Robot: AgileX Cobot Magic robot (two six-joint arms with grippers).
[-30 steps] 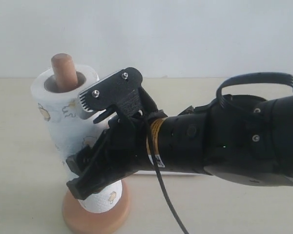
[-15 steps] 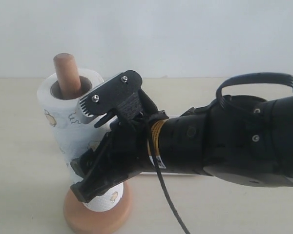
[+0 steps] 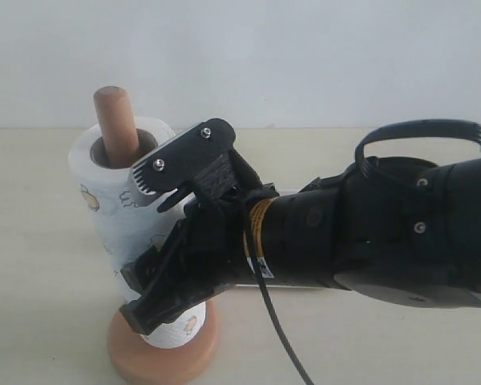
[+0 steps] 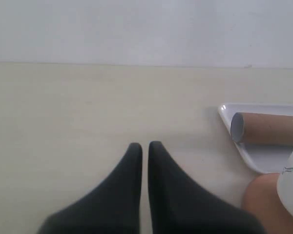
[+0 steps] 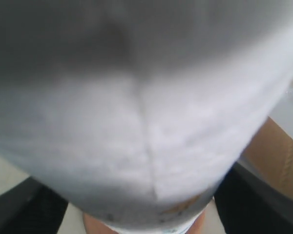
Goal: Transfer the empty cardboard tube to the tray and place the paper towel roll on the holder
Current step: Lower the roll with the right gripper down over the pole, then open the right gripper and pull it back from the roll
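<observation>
The paper towel roll [image 3: 116, 188], white with small yellow figures, sits tilted around the holder's dowel [image 3: 114, 116], its lower end just above the round base [image 3: 162, 357]. My right gripper [image 3: 144, 241] is shut on the roll, one finger on each side of it. In the right wrist view the roll [image 5: 136, 122] fills the picture between dark fingers [image 5: 256, 202]. The empty cardboard tube [image 4: 271, 129] lies in the white tray [image 4: 254, 163]. My left gripper [image 4: 144, 145] is shut on nothing, well above bare table.
The right arm's black body [image 3: 369, 233] crosses the right half of the exterior view and hides most of the tray [image 3: 293, 286]. A white wall [image 3: 305, 56] stands behind the beige table [image 3: 32, 265]. The holder's base [image 4: 261, 195] sits beside the tray's corner.
The roll has slid lower on the dowel, so more of the post shows above it. Roll, holder and right gripper have shifted slightly to the right.
</observation>
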